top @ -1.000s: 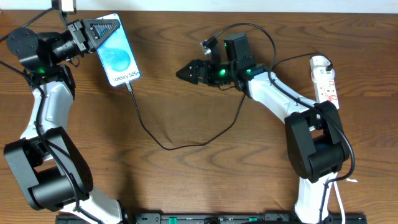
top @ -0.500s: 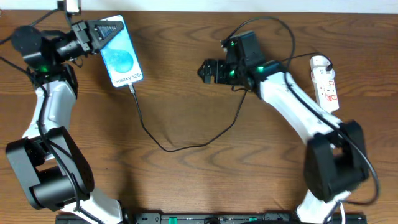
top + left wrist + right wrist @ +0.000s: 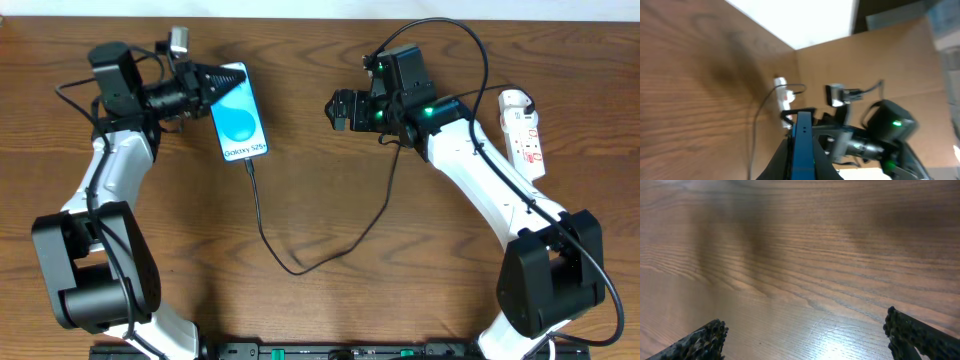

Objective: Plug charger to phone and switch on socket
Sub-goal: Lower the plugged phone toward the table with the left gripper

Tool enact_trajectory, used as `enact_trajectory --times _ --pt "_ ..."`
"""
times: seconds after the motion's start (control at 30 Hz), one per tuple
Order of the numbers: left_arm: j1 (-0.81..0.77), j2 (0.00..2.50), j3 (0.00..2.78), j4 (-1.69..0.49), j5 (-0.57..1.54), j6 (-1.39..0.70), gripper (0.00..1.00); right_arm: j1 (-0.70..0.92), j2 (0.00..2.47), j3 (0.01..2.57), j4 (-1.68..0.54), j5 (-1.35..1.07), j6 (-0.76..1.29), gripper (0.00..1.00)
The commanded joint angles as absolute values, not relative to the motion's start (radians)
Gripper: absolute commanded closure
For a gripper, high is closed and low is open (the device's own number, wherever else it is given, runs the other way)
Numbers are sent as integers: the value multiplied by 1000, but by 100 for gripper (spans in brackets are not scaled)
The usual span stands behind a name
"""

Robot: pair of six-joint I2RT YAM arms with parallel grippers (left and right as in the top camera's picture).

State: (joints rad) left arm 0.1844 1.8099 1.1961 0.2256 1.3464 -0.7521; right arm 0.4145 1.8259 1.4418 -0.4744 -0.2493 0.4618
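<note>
My left gripper is shut on the top end of the phone, whose blue-and-white screen faces up at the back left of the table. In the left wrist view the phone shows edge-on between the black fingers. The charger's thin black cable is plugged into the phone's near end, sags toward the table's middle, then climbs past my right arm. My right gripper hovers open over bare wood at the back centre; its fingertips stand wide apart. The white socket lies at the far right.
The right arm's own cable loops high over it near the back edge. The socket with its cord also shows far off in the left wrist view, with the right arm beside it. A black rail runs along the front edge.
My left arm has carried the phone to the right and slightly forward, dragging the cable along. The right gripper has drawn back to the right and turned.
</note>
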Motion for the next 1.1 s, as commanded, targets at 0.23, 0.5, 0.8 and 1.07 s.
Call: enact_trajectory --times 0.23,0.5,0.8,1.07 --pt "132 1794 1195 -114 1093 -448 92 414 1824 1451 -476 -238 447 1" --pt "62 1794 1195 -243 896 -410 93 414 1824 1451 -477 -238 447 1" --pt "-9 1794 1195 -310 768 -389 92 414 1824 1451 -483 -238 447 1" --pt "-42 1794 1195 -310 765 -374 93 414 1824 1451 -487 -238 447 1"
